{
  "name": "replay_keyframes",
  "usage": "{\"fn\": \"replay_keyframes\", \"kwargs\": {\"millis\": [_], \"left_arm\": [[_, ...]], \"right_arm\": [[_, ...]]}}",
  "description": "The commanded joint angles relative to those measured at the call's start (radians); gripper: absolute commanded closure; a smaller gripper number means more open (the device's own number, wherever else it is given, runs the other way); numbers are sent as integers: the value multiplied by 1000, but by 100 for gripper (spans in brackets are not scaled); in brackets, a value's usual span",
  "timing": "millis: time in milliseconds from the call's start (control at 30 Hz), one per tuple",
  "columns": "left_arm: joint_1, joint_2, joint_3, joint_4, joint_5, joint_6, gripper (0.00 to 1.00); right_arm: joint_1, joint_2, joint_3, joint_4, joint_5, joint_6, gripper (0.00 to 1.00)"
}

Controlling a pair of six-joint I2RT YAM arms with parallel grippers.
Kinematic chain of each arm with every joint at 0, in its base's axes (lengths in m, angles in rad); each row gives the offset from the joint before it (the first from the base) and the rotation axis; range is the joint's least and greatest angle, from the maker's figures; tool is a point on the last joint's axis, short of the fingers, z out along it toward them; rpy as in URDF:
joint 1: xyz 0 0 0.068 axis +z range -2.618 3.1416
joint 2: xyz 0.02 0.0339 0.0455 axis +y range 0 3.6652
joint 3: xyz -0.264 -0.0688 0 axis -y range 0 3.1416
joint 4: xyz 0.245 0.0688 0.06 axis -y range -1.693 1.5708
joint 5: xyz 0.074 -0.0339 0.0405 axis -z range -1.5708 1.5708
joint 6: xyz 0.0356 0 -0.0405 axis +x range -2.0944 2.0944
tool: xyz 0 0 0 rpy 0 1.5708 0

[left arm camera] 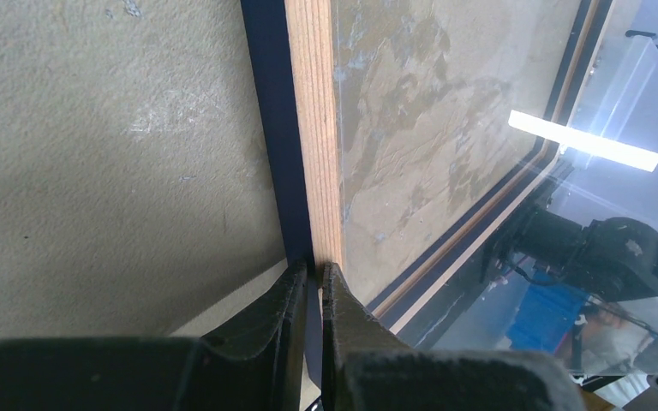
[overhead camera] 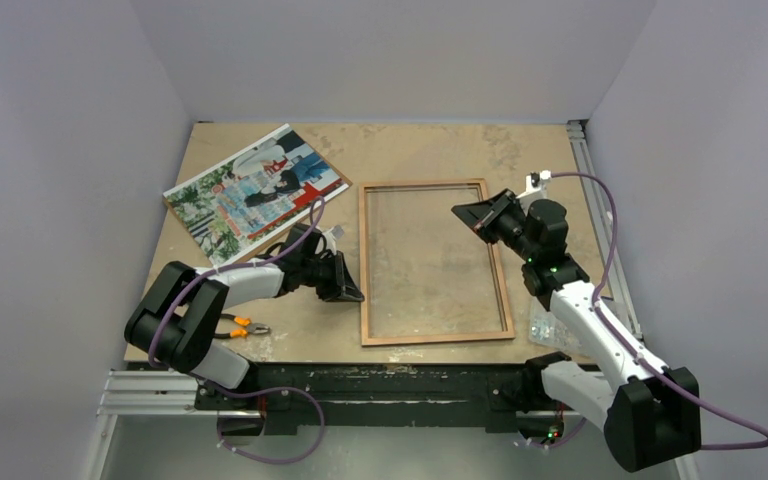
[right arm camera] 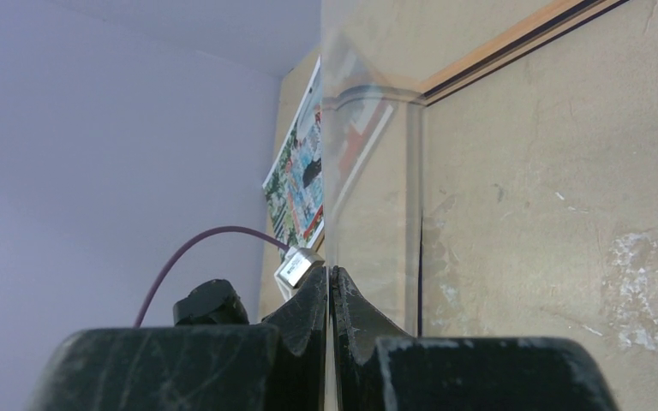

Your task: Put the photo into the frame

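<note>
Looking down from above, the photo [overhead camera: 255, 192] lies face up near the far-left corner of the table [overhead camera: 410, 150], its right corner almost touching the frame [overhead camera: 365, 260]. The frame lies back-up in the table's middle with no print in it, so the loading itself is not yet begun. The left gripper [overhead camera: 348, 290] sits at the frame's left rail and the right gripper [overhead camera: 465, 213] over its far-right corner. At the left wrist, the fingers are clamped on that rail's thin edge. At the right wrist, the jaws are pinched tight on what looks like the clear pane [right arm camera: 368, 188], with the photo visible beyond.
</note>
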Motion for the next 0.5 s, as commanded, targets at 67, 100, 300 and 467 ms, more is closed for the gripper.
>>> {"fn": "replay_keyframes", "kwargs": {"millis": [67,100,300,467], "left_arm": [[-10,39,-48,-83,-87,29,99],[-10,39,-48,-83,-87,29,100],[-10,40,-49,-82,-87,29,100],[-10,44,-50,-79,-85,29,100]], "right_arm": [[-4,1,19,87,-49,53,100],[-3,2,23,87,-50,52,100],[-3,19,19,90,-61,39,100],[-4,25,10,85,-56,26,100]]}}
